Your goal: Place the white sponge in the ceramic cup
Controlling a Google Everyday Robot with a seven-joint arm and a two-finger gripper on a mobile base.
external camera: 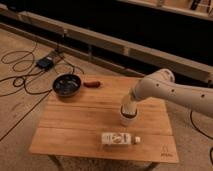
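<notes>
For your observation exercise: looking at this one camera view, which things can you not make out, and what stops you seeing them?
- White sponge: whether it is between the fingers cannot be told; the gripper hangs directly over the small whitish ceramic cup.
- Cup's inside: hidden by the gripper.
- Robot arm: cut off by the right edge.
- White-labelled bottle on the wooden table: dark print too small to read.

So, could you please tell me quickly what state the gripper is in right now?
Gripper: directly over the small whitish ceramic cup on the wooden table; whether it holds anything cannot be told.
</notes>
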